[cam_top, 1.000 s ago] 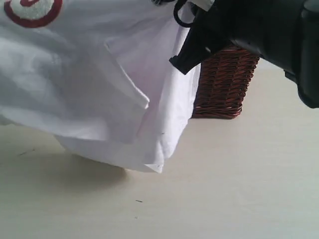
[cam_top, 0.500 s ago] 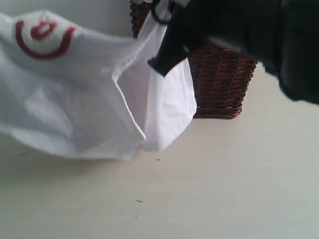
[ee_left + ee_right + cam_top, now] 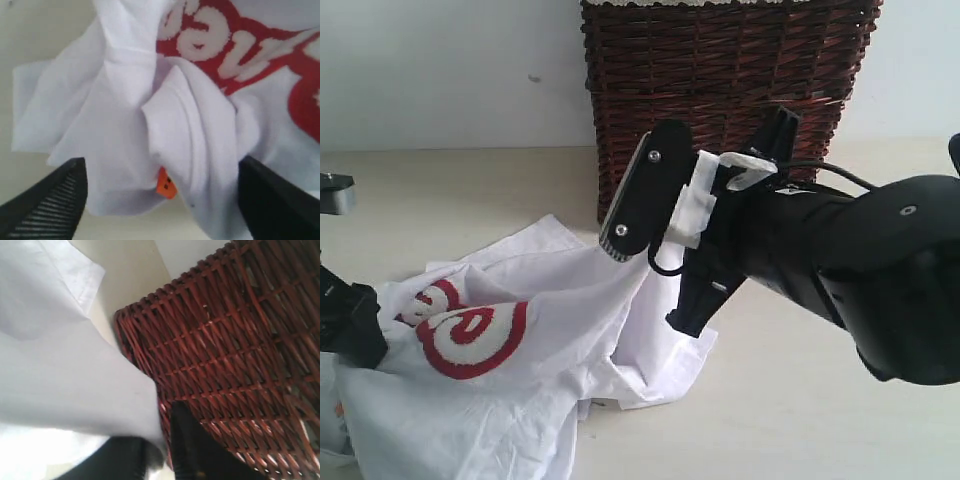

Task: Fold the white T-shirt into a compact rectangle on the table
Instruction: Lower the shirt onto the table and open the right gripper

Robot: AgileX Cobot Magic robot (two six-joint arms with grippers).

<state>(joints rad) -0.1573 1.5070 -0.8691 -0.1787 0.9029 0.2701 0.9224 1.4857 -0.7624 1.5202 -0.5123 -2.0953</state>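
Note:
The white T-shirt (image 3: pixel 535 330) lies crumpled on the table (image 3: pixel 800 420) at the left, its red-outlined lettering (image 3: pixel 470 335) facing up. One edge rises to my right gripper (image 3: pixel 620 242), which hangs in front of the basket. In the right wrist view a fold of the T-shirt (image 3: pixel 75 375) sits between the narrowly set jaws of the right gripper (image 3: pixel 162 455). My left gripper (image 3: pixel 162 200) stands wide open just above the bunched collar of the T-shirt (image 3: pixel 125 115). The orange neck tag (image 3: pixel 166 183) shows between its fingers (image 3: pixel 47 200), which do not touch the cloth.
A dark brown wicker basket (image 3: pixel 720 90) stands at the back centre, right behind the right gripper, and fills much of the right wrist view (image 3: pixel 225 340). The bulky right arm (image 3: pixel 860 270) reaches in from the right. Bare table runs along the front right.
The shirt, held up in the air before, has come down onto the table. The left gripper has opened and let go of it. The right arm has dropped lower, towards the table.

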